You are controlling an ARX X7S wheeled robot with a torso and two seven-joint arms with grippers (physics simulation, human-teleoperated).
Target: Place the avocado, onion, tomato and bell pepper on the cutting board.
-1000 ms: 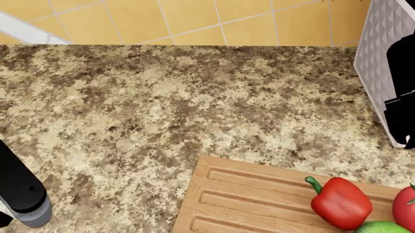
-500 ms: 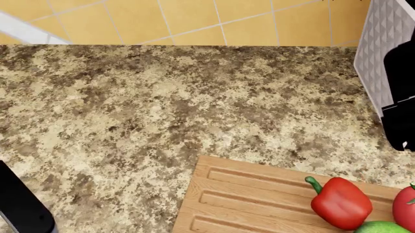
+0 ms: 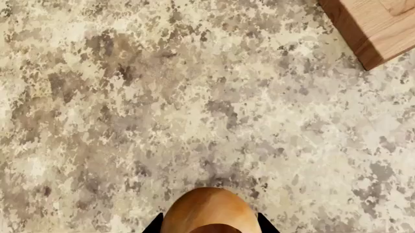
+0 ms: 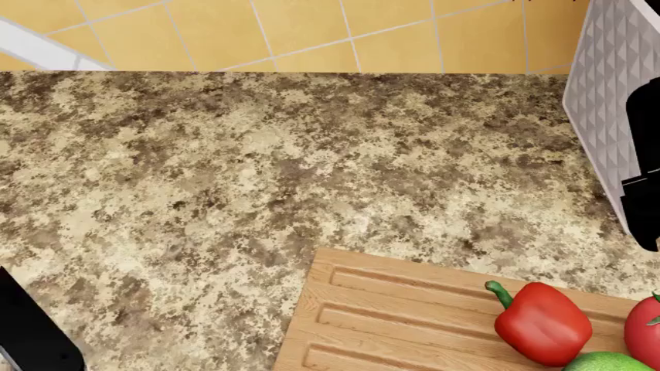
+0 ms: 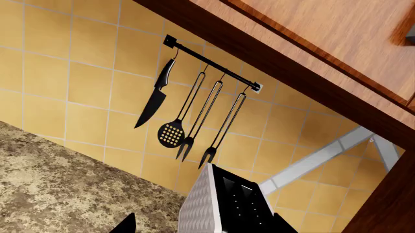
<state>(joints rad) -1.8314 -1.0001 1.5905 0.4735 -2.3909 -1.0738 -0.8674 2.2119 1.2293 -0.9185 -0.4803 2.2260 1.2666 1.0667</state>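
Between my left gripper's [image 3: 209, 228] jaws sits the onion [image 3: 209, 211], clamped on both flanks so I can carry it over the countertop [image 4: 206, 178] toward the cutting board [image 4: 392, 317], whose corner shows in the left wrist view. On the board's right end lie the bell pepper [image 4: 543, 321], tomato [image 4: 644, 328] and avocado [image 4: 608, 362], bunched close, leaving the grooved left part free for the onion. My right gripper points up at the wall; whether it is parted I cannot tell.
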